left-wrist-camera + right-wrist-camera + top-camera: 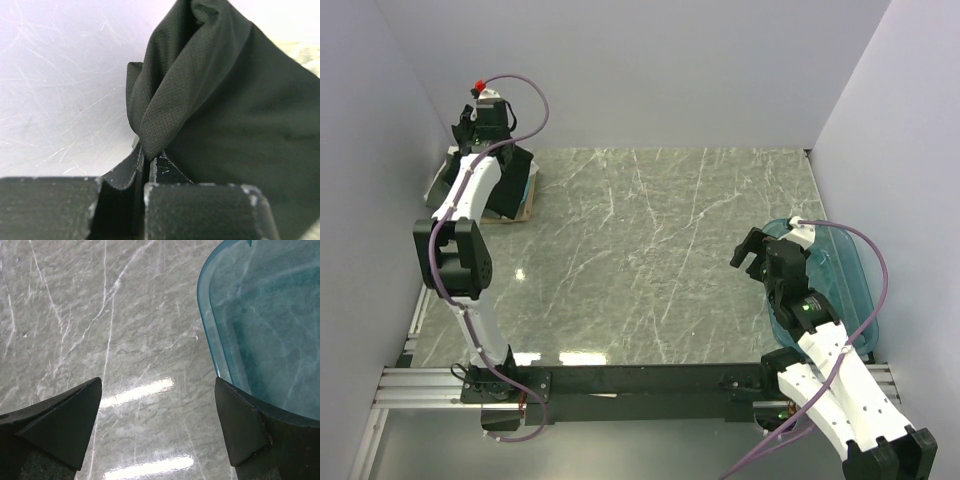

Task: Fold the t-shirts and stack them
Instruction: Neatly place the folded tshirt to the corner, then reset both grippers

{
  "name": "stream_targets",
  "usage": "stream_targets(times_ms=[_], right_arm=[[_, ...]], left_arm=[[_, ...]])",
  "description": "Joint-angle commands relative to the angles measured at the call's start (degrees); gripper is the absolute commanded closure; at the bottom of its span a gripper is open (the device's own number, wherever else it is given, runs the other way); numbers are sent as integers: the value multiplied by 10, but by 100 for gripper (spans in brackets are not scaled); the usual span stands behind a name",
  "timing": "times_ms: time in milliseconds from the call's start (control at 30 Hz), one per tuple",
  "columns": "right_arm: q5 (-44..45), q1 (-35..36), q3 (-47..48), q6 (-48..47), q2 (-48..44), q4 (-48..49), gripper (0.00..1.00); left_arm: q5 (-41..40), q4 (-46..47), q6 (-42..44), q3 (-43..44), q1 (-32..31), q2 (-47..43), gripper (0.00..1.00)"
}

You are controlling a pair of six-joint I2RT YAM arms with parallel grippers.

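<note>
Grey-green marbled tabletop [650, 260], boxed in by pale lilac panels [650, 70]. Left gripper [147, 159] pinched tight on black t-shirt [240, 115], hanging at far-left corner. Right gripper [157, 425] spread wide, empty, just beside translucent teal plastic tub [260, 315].

Marbled table [640, 260], teal tub [863, 262] right, t-shirts [512, 200] far left

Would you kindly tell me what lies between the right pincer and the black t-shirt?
Only bare table separates the right pincer from the black t-shirt, seen in the top view.
</note>
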Motion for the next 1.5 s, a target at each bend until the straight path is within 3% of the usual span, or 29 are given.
stream_targets(times_ms=[0, 733, 767, 800, 867, 900, 933, 1167, 1300, 1467], right_arm=[[21, -1, 5, -1, 4, 11, 0], [61, -1, 19, 0, 26, -4, 0], [63, -1, 19, 1, 27, -4, 0], [63, -1, 20, 1, 27, -5, 0], [65, -1, 20, 1, 27, -6, 0], [66, -1, 20, 1, 27, -7, 0], [66, -1, 19, 1, 25, -7, 0], [65, -1, 18, 1, 17, -6, 0], [55, -1, 19, 0, 21, -3, 0], [7, -1, 19, -14, 27, 13, 0]], left_arm=[[-51, 74, -12, 11, 22, 7, 99], [-67, 88, -62, 58, 95, 114, 99], [-74, 94, -58, 56, 95, 114, 96], [-73, 96, -57, 56, 95, 115, 82], [-76, 95, -61, 60, 96, 115, 65], [-76, 88, -64, 64, 95, 117, 23], [-78, 81, -69, 68, 95, 117, 1], [-17, -6, -165, 116, 94, 74, 0], [36, -41, -224, 108, 88, -4, 0], [139, -58, -382, 15, 73, -101, 1]])
